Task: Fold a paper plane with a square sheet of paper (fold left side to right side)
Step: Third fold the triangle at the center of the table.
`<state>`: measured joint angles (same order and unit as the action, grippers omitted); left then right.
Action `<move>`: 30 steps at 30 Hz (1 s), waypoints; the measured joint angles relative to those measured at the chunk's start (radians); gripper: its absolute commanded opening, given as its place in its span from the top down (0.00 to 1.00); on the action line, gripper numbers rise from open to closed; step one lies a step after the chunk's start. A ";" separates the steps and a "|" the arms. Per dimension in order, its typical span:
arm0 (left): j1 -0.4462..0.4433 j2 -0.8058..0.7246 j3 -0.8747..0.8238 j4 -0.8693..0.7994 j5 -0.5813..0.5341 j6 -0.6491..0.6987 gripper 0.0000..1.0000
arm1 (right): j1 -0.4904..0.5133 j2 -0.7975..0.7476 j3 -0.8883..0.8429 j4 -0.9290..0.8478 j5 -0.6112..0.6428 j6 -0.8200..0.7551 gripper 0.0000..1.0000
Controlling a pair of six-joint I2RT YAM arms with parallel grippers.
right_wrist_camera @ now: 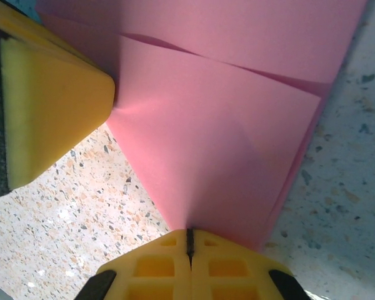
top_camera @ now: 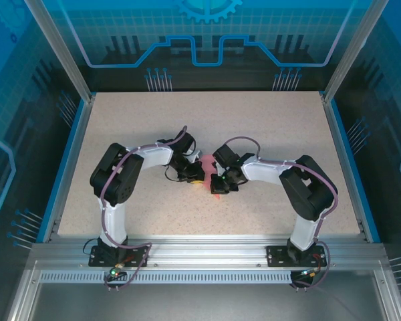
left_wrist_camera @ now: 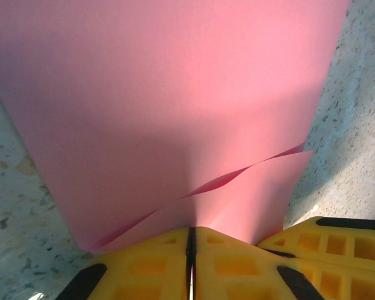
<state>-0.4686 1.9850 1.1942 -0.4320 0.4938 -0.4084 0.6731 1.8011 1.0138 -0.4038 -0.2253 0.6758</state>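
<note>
The salmon-pink sheet of paper lies mid-table, folded into overlapping layers, and the two wrists hide most of it. Whether it has the paper plane's shape I cannot tell. In the left wrist view the paper spreads upward with a loose flap edge. My left gripper is shut on its near edge. In the right wrist view the layered paper narrows toward my right gripper, which is shut on its corner. From above, the left gripper and right gripper stand close together at the paper.
The speckled beige table has blue rails along its left and right sides. A yellow finger of the other gripper sits at the left wrist view's lower right. Another yellow finger touches the paper at the right wrist view's upper left.
</note>
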 measured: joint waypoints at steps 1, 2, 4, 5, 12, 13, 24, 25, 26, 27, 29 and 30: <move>0.000 0.000 0.000 0.000 0.000 0.000 0.89 | 0.000 0.000 0.000 0.000 0.000 -0.002 1.00; 0.000 0.000 0.000 0.000 0.000 0.000 0.89 | 0.000 -0.001 -0.003 0.001 0.000 -0.003 1.00; -0.001 0.000 0.000 0.000 0.000 0.000 0.90 | 0.000 -0.008 -0.013 0.004 0.000 -0.003 1.00; -0.002 0.000 0.000 -0.001 0.000 0.000 0.90 | 0.000 -0.013 -0.020 0.005 -0.001 -0.003 1.00; -0.009 0.000 0.002 -0.008 0.000 0.000 0.90 | 0.000 -0.046 -0.059 0.001 -0.007 -0.006 1.00; -0.009 0.000 0.002 -0.008 0.000 0.000 0.89 | 0.000 -0.049 -0.064 0.001 -0.008 -0.006 1.00; -0.013 0.002 0.004 -0.017 0.001 0.001 0.90 | 0.000 -0.078 -0.103 0.003 -0.022 -0.023 1.00; -0.013 0.002 0.004 -0.018 0.001 0.001 0.90 | 0.000 -0.082 -0.107 0.003 -0.023 -0.025 1.00; -0.013 0.002 0.005 -0.018 0.001 0.000 0.90 | 0.000 -0.085 -0.111 0.001 -0.023 -0.027 1.00; -0.013 0.002 0.006 -0.019 0.001 0.001 0.90 | 0.000 -0.089 -0.113 -0.003 -0.024 -0.029 1.00; -0.013 0.002 0.006 -0.019 0.001 0.001 0.90 | 0.000 -0.093 -0.117 -0.010 -0.026 -0.032 1.00; -0.013 0.002 0.006 -0.019 0.001 0.001 0.90 | 0.000 -0.094 -0.117 -0.015 -0.026 -0.034 1.00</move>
<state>-0.4820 1.9873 1.1999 -0.4515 0.4946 -0.4076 0.6735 1.7073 0.8967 -0.4187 -0.2512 0.6422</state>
